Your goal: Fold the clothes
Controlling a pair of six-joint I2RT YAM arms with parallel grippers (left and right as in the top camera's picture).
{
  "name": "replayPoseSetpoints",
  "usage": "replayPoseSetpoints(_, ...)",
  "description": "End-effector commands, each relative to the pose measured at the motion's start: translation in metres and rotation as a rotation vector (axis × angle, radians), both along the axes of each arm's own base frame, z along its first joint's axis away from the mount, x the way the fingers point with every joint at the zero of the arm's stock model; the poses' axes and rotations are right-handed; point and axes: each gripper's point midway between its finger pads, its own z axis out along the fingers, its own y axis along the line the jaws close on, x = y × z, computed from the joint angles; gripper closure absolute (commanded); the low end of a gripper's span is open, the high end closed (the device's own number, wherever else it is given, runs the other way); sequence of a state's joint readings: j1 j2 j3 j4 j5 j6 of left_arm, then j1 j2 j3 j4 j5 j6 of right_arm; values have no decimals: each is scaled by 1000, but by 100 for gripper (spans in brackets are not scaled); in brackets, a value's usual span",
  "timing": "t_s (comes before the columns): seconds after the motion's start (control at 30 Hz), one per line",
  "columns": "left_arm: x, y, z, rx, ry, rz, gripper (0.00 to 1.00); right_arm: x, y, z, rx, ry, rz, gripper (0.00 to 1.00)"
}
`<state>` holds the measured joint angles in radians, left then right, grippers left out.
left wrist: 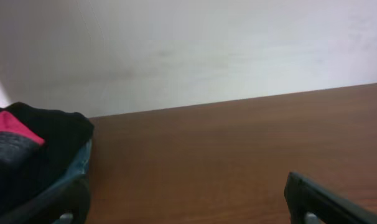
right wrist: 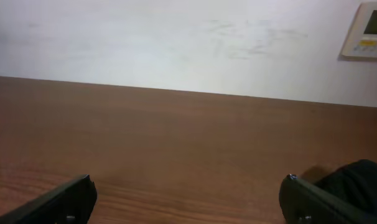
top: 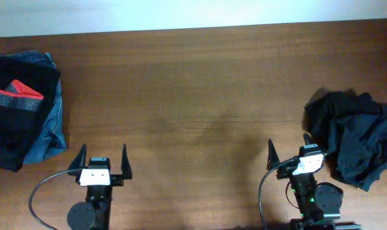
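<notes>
Overhead: crumpled black garment (top: pixel 356 137) lies at the right of the counter (top: pixel 193 89), judged soft, light and limp; pinch it at an outer edge. Stacked pile (top: pixel 21 115) lies far left. Left end effector (top: pixel 104 154) and right end effector (top: pixel 289 150) are spread and empty.
Left wrist: pile near the left finger.
Right wrist: garment beside the right finger; no obstruction.

We see soft, even light in the overhead view, with a faint broad shadow on the table (top: pixel 193 76) right of center. The wrist views look dimmer and slightly soft, their lower edges blurred. The black clothes (top: pixel 356 137) lose detail in darkness.
</notes>
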<state>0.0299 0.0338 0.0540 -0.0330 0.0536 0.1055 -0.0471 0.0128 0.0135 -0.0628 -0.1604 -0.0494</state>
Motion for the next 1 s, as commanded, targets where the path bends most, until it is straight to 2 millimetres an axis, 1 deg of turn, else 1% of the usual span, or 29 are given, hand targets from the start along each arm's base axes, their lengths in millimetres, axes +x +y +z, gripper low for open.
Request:
replayPoseSetpoints(0.0,-2,-1,1,9,-10,-9,1,0,1,-3,2,2,7,1)
replayPoseSetpoints(0.13,-2,-1,0,9,-8,-12,1,0,1,-3,2,2,7,1)
replayPoseSetpoints(0.2,-1,-1,-7,9,5,-12,1,0,1,-3,2,2,7,1)
replayPoseSetpoints(0.23,0,-1,-16,7,23,-12,1,0,1,-3,2,2,7,1)
replayPoseSetpoints(0.3,0,-3,-27,5,60,-22,1,0,1,-3,2,2,7,1)
replayPoseSetpoints(0.97,0,-1,-27,6,61,-12,1,0,1,-3,2,2,7,1)
